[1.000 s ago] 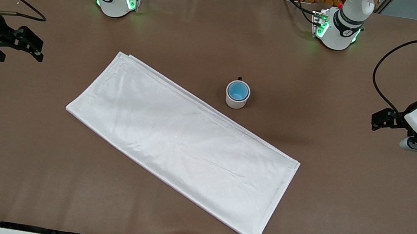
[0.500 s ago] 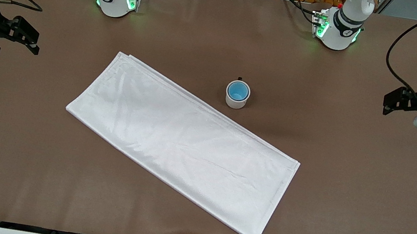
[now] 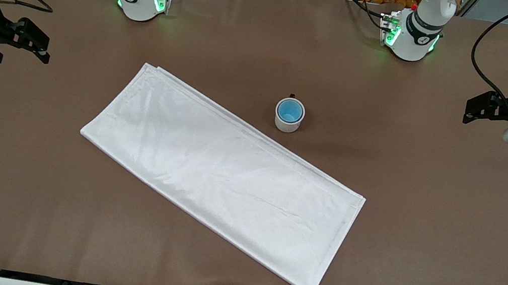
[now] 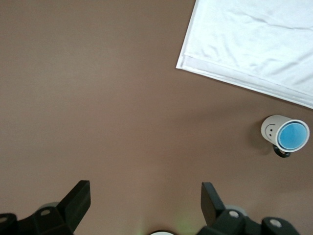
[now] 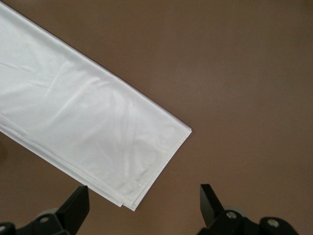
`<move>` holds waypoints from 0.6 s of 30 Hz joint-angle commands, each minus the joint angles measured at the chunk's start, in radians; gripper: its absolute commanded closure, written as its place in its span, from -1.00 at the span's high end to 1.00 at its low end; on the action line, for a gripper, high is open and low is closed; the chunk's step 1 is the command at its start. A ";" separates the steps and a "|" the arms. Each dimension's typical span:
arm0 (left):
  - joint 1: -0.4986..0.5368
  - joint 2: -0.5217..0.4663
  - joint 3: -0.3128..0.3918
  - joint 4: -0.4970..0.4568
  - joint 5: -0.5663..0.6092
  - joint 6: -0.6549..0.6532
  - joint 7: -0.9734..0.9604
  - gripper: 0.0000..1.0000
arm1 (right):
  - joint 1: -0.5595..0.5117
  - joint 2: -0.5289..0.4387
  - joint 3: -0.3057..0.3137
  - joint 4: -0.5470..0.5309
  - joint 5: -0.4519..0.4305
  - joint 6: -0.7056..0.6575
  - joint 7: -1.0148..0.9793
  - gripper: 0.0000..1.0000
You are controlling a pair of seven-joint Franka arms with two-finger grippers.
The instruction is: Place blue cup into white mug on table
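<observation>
The left gripper [image 3: 474, 107] hangs over bare table [image 3: 423, 230] at the left arm's end, its two black fingers [image 4: 78, 198] spread wide with nothing between them. The right gripper [image 3: 34, 42] hangs over the table at the right arm's end, its fingers [image 5: 76, 205] parted just as widely and likewise gripping nothing. Both are well apart from the objects in the middle of the table.

The blue cup [image 3: 289, 111] sits upright inside the white mug [image 3: 287, 123], its bright blue rim ringed closely by the mug's white rim. The mug stands upright on the brown tabletop, roughly midway between the two arms' ends, with its small black handle [image 3: 292, 96] on the side turned away from the front camera. In the left wrist view the mug [image 4: 272, 129] shows from above and to one side, the blue cup [image 4: 293, 135] filling its mouth and the dark handle [image 4: 282, 154] just visible at its edge.

A large white cloth [image 3: 223, 173] lies flat and folded on the table, set at a slant, one long edge running just beside the mug on the side nearer the front camera, not touching it. One corner of the cloth [image 4: 254, 44] appears in the left wrist view, and the corner at the right arm's end [image 5: 88, 127] lies under the right wrist camera, its layered hems showing along the edge.
</observation>
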 commanded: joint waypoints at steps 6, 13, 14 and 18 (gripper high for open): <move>0.017 -0.050 0.010 -0.041 -0.020 0.050 0.015 1.00 | -0.025 -0.013 0.013 -0.005 0.018 -0.013 -0.009 1.00; 0.016 -0.053 0.010 -0.042 0.023 0.083 0.016 1.00 | -0.025 -0.013 0.013 -0.005 0.018 -0.020 -0.009 1.00; 0.016 -0.053 0.010 -0.042 0.032 0.086 0.016 1.00 | -0.025 -0.013 0.013 -0.006 0.018 -0.020 -0.009 1.00; 0.014 -0.052 0.009 -0.041 0.041 0.097 0.018 1.00 | -0.025 -0.013 0.013 -0.008 0.018 -0.020 -0.009 1.00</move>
